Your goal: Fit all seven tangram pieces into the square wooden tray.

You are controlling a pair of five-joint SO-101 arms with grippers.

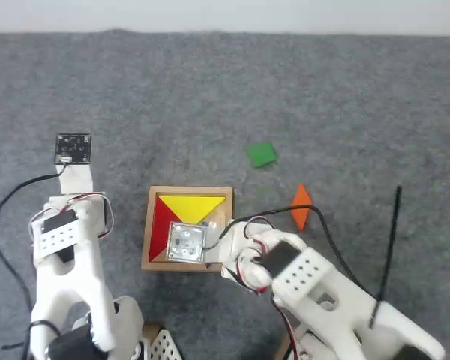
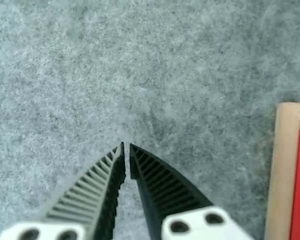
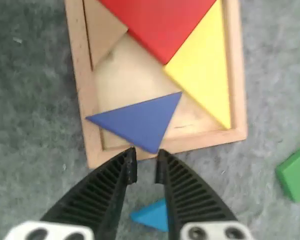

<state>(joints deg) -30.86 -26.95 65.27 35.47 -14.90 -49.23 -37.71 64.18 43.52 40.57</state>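
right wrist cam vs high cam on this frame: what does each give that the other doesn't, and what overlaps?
Right wrist: a dark blue triangle in the tray with one corner over the rim, and a light blue piece on the carpet under the right hand.
High: an orange piece on the carpet beside the tray, and the left arm.
Both: the wooden tray with the red triangle and yellow triangle in it, plus the loose green piece.
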